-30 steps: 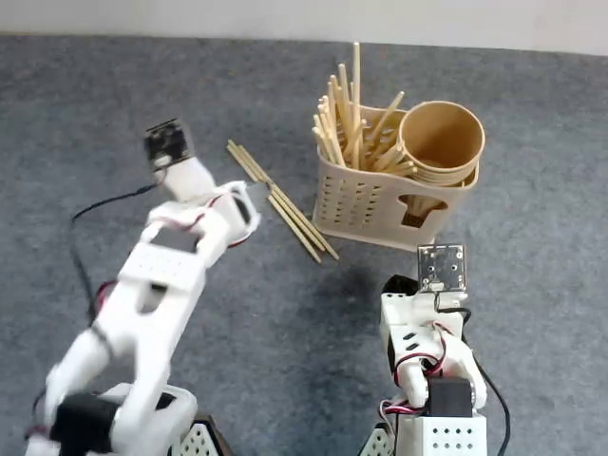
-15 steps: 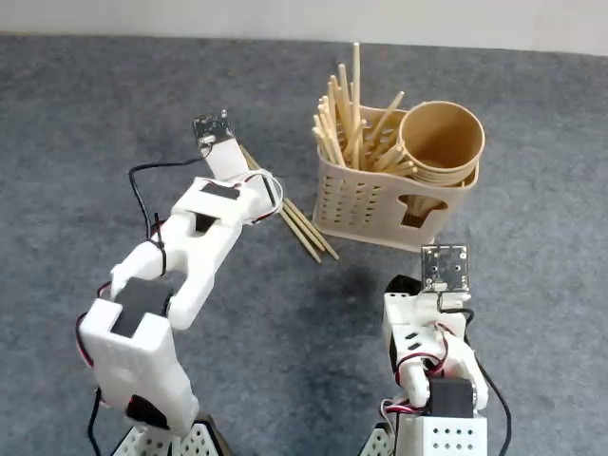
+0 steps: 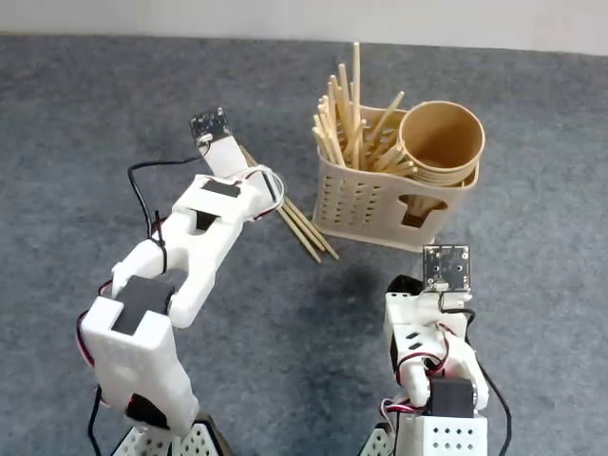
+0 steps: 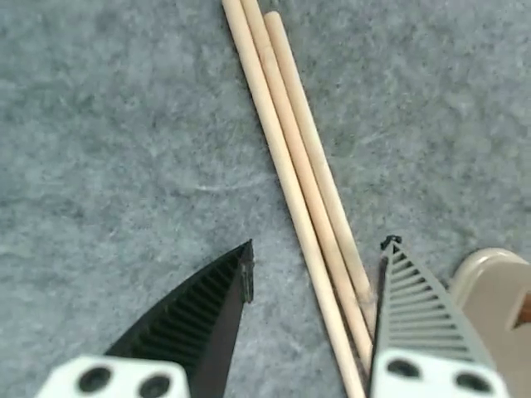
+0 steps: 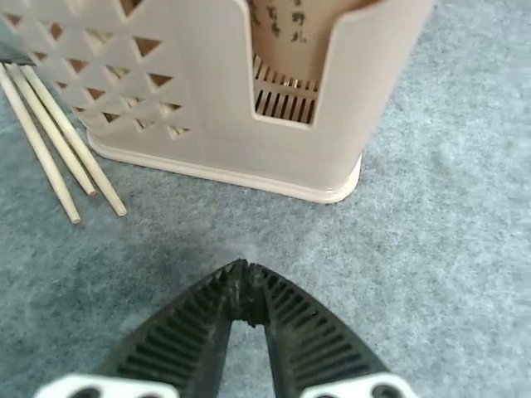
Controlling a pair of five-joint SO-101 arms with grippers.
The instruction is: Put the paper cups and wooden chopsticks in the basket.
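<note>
Three loose wooden chopsticks (image 3: 306, 228) lie side by side on the grey carpet just left of the beige basket (image 3: 366, 207). My left gripper (image 4: 318, 245) is open and low over them, one finger on each side of the chopsticks (image 4: 290, 157). In the high view the left arm (image 3: 214, 204) stretches over their far end. The basket holds several chopsticks (image 3: 351, 114) and stacked paper cups (image 3: 442, 138). My right gripper (image 5: 241, 292) is shut on nothing, close in front of the basket (image 5: 199, 91), with the loose chopsticks (image 5: 58, 141) off to one side.
The right arm (image 3: 427, 323) stands folded near the front edge, just short of the basket. A pale wall edge runs along the back of the carpet (image 3: 532, 285).
The left arm swung from the left over to the loose chopsticks, and came down low over them. The right arm has stayed still.
</note>
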